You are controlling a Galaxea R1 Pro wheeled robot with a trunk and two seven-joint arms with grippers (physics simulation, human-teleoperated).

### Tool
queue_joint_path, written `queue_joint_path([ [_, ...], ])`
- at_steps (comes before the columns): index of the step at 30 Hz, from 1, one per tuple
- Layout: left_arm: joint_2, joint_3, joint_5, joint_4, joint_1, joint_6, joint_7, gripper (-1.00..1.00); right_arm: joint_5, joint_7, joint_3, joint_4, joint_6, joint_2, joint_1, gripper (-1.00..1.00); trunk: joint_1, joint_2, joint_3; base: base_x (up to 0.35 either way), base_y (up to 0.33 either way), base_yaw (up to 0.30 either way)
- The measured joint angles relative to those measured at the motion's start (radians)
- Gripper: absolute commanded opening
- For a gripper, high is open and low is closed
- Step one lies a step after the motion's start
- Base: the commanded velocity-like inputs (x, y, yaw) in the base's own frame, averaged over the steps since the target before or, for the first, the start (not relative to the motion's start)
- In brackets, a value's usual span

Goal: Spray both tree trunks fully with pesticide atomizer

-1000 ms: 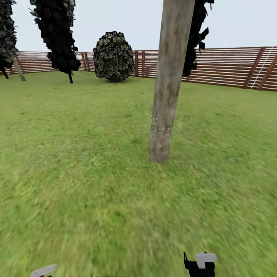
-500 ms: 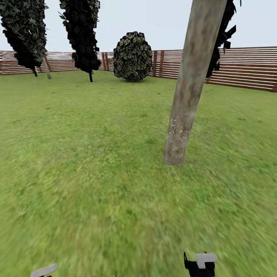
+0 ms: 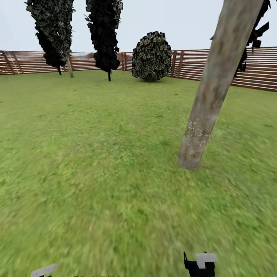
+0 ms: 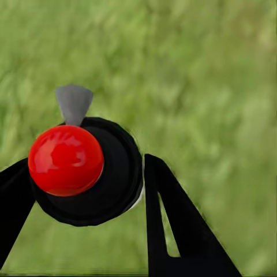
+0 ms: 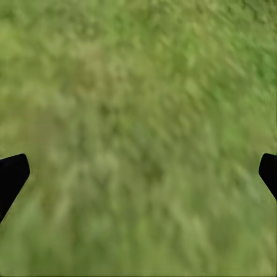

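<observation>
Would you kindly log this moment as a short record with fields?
setting: grass floor, wooden fence behind
nearest trunk: tree trunk, pale specks low on it
left pincer: shut on pesticide atomizer, red knob, grey nozzle
right pincer: open, over grass
background: two dark cypresses, round shrub

View panned left; tree trunk [image 3: 209, 96] now right.
</observation>
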Motion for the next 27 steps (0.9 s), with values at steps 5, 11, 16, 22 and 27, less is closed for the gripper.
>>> queue_joint_path([
  [5, 0.000, 0.000, 0.000, 0.000, 0.000, 0.000, 0.000, -1.00, 0.000, 0.000, 0.000, 0.000, 0.000, 0.000, 0.000, 1.00, 0.000, 0.000, 0.000, 0.000, 0.000, 0.278],
  [11, 0.000, 0.000, 0.000, 0.000, 0.000, 0.000, 0.000, -1.00, 0.000, 0.000, 0.000, 0.000, 0.000, 0.000, 0.000, 1.00, 0.000, 0.000, 0.000, 0.000, 0.000, 0.277],
  [16, 0.000, 0.000, 0.000, 0.000, 0.000, 0.000, 0.000, -1.00, 0.000, 0.000, 0.000, 0.000, 0.000, 0.000, 0.000, 1.00, 0.000, 0.000, 0.000, 0.000, 0.000, 0.277],
  [22, 0.000, 0.000, 0.000, 0.000, 0.000, 0.000, 0.000, -1.00, 0.000, 0.000, 0.001, 0.000, 0.000, 0.000, 0.000, 1.00, 0.000, 0.000, 0.000, 0.000, 0.000, 0.277],
  [27, -0.001, 0.000, 0.000, -0.001, 0.000, 0.000, 0.000, -1.00, 0.000, 0.000, 0.000, 0.000, 0.000, 0.000, 0.000, 1.00, 0.000, 0.000, 0.000, 0.000, 0.000, 0.277],
])
